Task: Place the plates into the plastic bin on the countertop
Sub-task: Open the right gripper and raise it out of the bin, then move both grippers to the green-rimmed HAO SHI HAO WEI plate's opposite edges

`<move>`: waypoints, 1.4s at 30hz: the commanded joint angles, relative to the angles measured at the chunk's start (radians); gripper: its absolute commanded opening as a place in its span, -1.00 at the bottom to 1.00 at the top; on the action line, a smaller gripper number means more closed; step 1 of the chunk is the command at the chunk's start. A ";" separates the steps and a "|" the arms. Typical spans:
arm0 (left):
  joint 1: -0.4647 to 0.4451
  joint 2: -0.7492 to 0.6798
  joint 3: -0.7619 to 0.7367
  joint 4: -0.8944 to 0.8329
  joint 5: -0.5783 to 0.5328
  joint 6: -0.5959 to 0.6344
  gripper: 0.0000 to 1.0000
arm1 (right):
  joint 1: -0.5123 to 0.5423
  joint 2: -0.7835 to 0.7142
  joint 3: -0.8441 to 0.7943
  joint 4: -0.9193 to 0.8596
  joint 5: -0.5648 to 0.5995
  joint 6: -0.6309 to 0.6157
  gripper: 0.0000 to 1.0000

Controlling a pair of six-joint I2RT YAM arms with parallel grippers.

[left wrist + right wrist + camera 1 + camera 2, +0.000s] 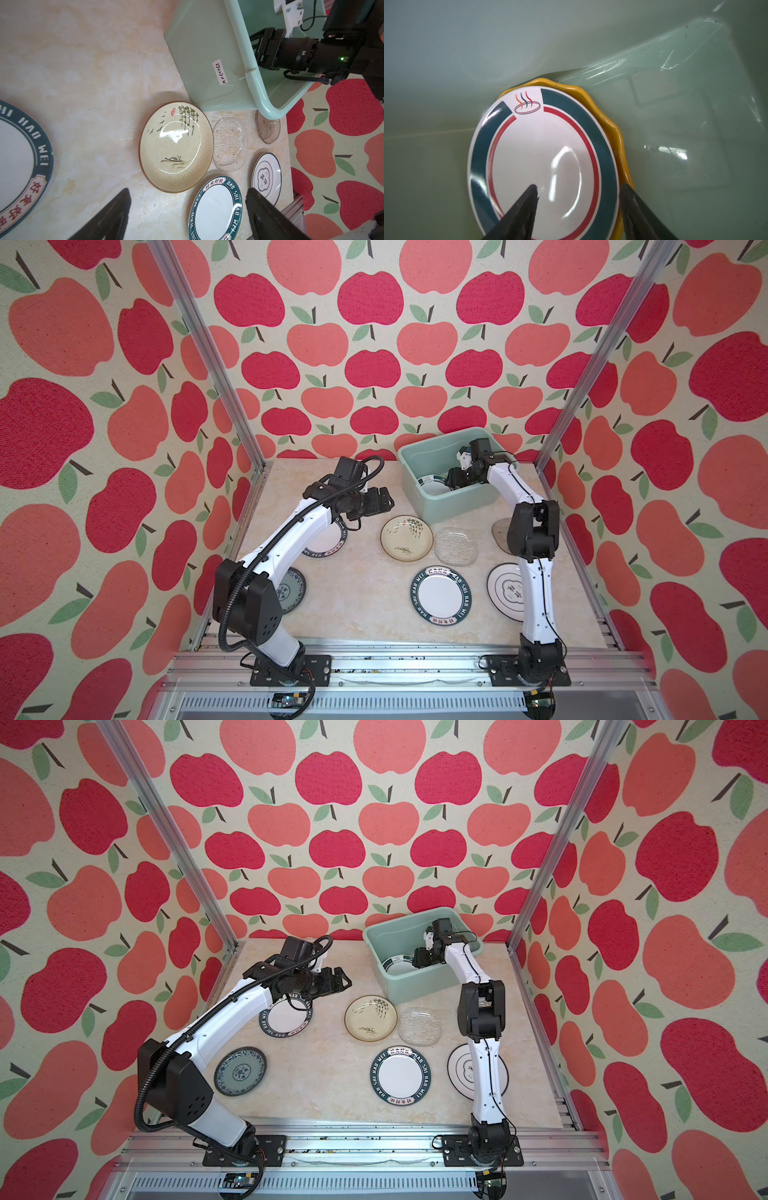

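The mint-green plastic bin [453,506] [419,986] stands at the back right of the countertop [357,605]. My right gripper [451,481] [579,187] reaches into it, open. Its fingers straddle the rim of a white plate with teal and red rings [539,149], which lies on a yellow scalloped plate [612,126]. My left gripper [386,499] [188,191] hangs open and empty above the countertop, left of the cream plate [406,537] [176,145]. A lettered plate [441,594] and a clear glass plate [456,546] lie nearby.
A second lettered plate [286,1017] lies under my left arm, with a blue-patterned plate [240,1071] at the front left. A white thin-rimmed plate [267,174] and a grey glass plate [268,126] lie by the right arm. Aluminium rails [374,659] edge the counter.
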 commanded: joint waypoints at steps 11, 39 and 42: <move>0.157 -0.266 0.054 -0.176 -0.275 0.237 0.98 | 0.009 -0.166 0.132 -0.096 0.107 -0.042 0.55; 0.567 -0.531 -0.108 -0.415 -0.203 0.124 0.98 | 0.437 -0.779 -0.417 0.169 -0.023 0.159 0.52; 0.615 -0.513 -0.167 -0.383 -0.144 0.038 0.99 | 0.495 -0.730 -0.411 0.153 -0.008 0.154 0.51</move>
